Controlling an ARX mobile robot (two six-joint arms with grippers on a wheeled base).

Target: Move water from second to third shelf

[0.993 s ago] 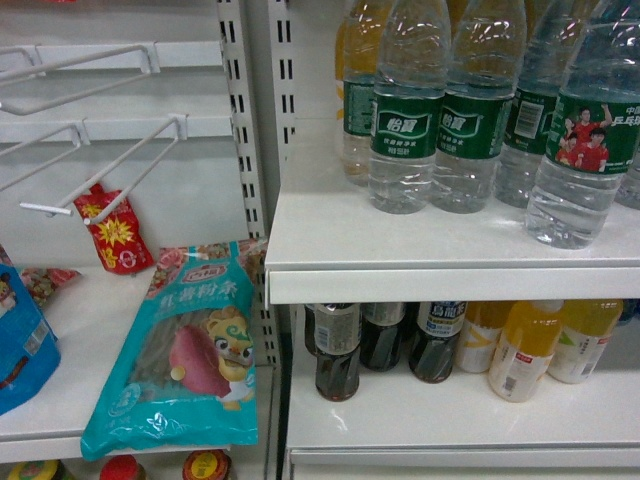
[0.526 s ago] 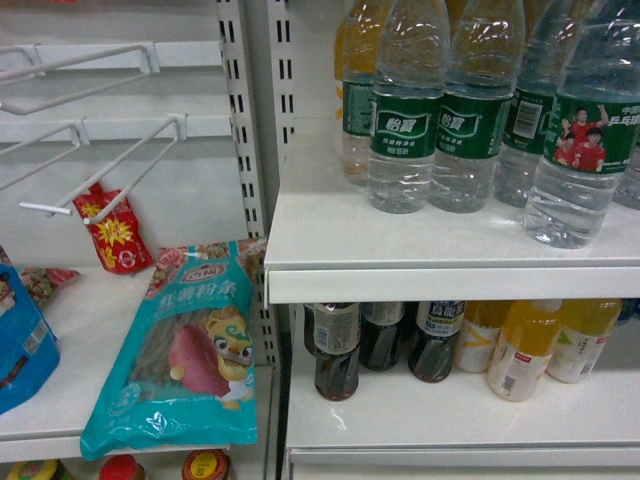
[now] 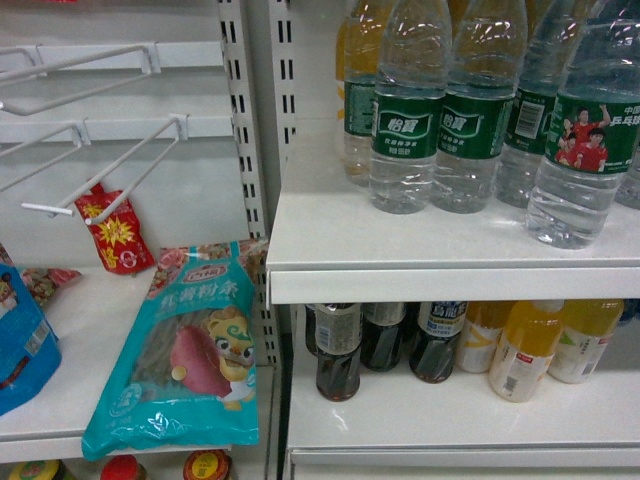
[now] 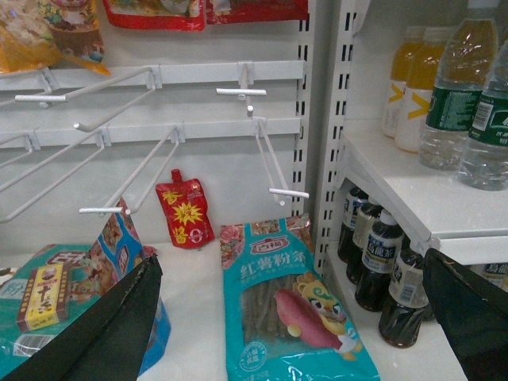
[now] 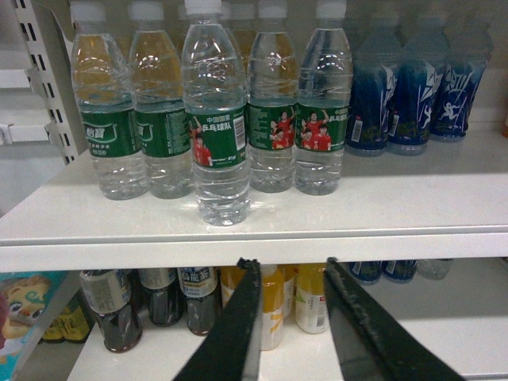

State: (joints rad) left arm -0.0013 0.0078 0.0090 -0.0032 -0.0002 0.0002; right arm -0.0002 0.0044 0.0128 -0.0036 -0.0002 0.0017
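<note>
You had not picked up the water (image 5: 216,119) yet: it stood at the front of the upper shelf (image 5: 317,214), your right gripper (image 5: 290,274) hung open and empty just below, so I think you needed to lift and reach in.

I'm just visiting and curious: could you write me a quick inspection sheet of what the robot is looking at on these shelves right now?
Surface: white shelf, upper of two seen.
Job's things: water bottle upright, nearest the front edge, untouched.
Clutter: dark drink bottles and orange juice bottles below; teal snack bag left.
Grippers: right gripper open, below the shelf edge; left gripper open, empty.
Cables: nothing seen.
Surroundings: bare wire hooks, red pouch.
</note>
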